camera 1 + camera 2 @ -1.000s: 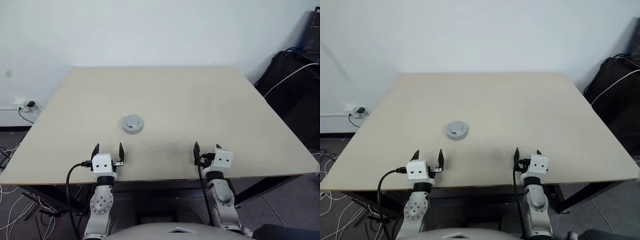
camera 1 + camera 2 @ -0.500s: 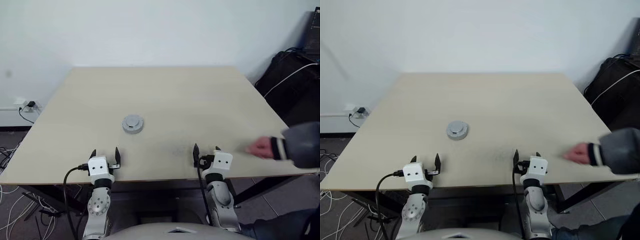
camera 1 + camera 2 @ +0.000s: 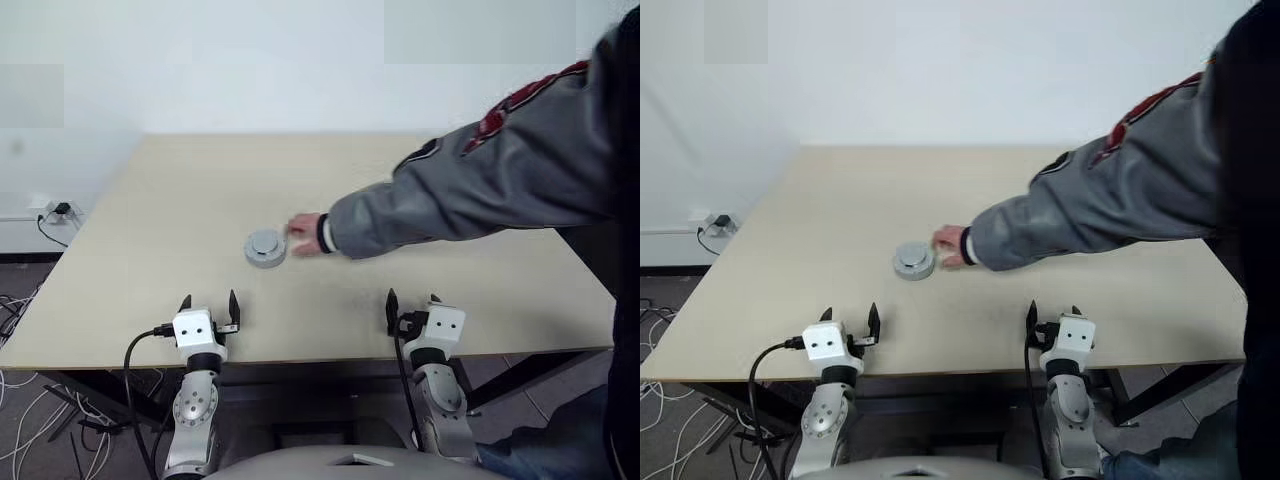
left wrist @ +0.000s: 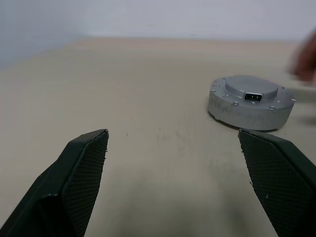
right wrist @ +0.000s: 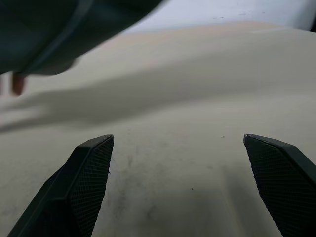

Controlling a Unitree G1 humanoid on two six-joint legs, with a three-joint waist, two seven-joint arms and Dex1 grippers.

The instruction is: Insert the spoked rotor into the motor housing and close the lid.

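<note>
Motor housing (image 3: 266, 248), a small round silver-grey metal puck with its flat lid (image 4: 251, 87) closed on top, sits on my beige wooden table (image 3: 150, 200), roughly mid-depth and a little left of centre. From my left wrist camera I can see a raised round boss on the lid with a small dark rectangular socket in it, and tiny screws around the rim. I cannot see any spoked part from where I sit.

A person's hand (image 3: 303, 236) reaches in from the right, its grey jacket sleeve (image 3: 470, 190) stretching across the table, and the fingertips sit just beside the housing's right edge; whether they actually touch it, I cannot tell.

My left gripper (image 3: 208, 302) hovers at the near edge of the table, its two black fingers spread wide with nothing between them, pointing forward with the housing ahead and slightly right of it. My right gripper (image 3: 411, 301) hangs at the near edge too, jaws equally wide and empty, well apart from the housing.
</note>
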